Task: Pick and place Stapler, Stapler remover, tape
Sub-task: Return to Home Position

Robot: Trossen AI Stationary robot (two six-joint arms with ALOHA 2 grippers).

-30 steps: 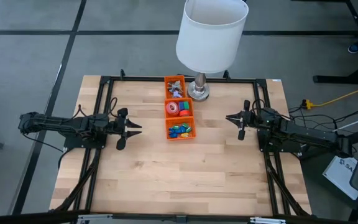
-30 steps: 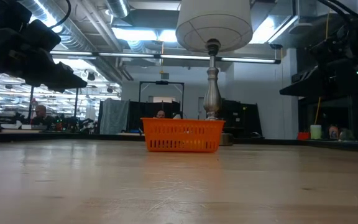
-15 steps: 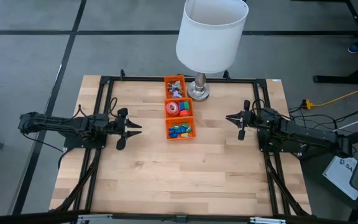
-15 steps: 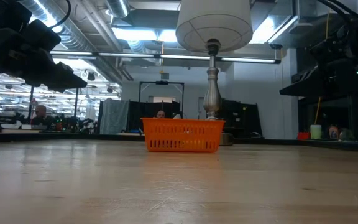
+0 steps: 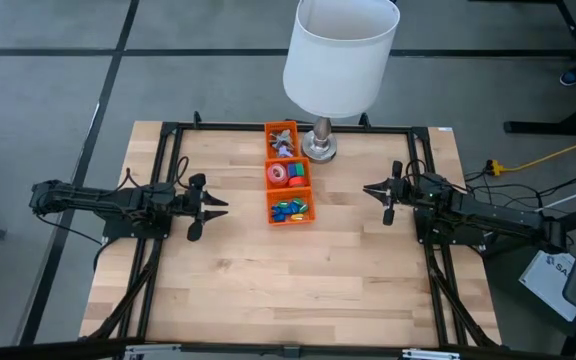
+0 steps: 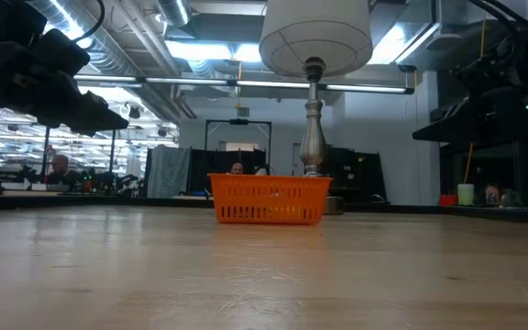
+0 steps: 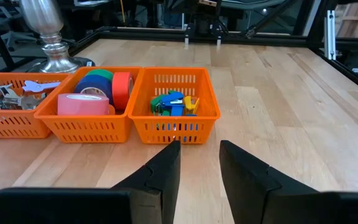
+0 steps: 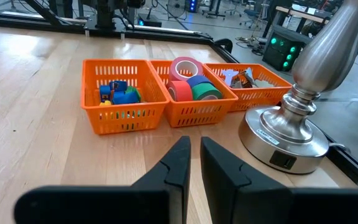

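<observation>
Three orange baskets stand in a row at the table's far middle. The middle basket (image 5: 288,173) holds the tape rolls (image 7: 98,93), pink, blue, green and red. The far basket (image 5: 281,140) holds small metal-jawed pieces (image 8: 244,78) that look like stapler removers. In the near basket (image 5: 289,209) lie tiny blue, green and yellow oblong pieces (image 7: 174,104); I cannot tell if they are staplers. My left gripper (image 7: 199,144) hovers left of the baskets, shut but for a narrow slit, with nothing between its fingers. My right gripper (image 8: 196,140) hovers to their right, shut and holding nothing.
A lamp with a white shade (image 5: 340,55) stands on a round metal base (image 8: 284,140) right beside the far basket. Black frame rails (image 5: 168,150) run along the table's left, right and far sides. Bare wood (image 5: 288,280) spreads across the near half.
</observation>
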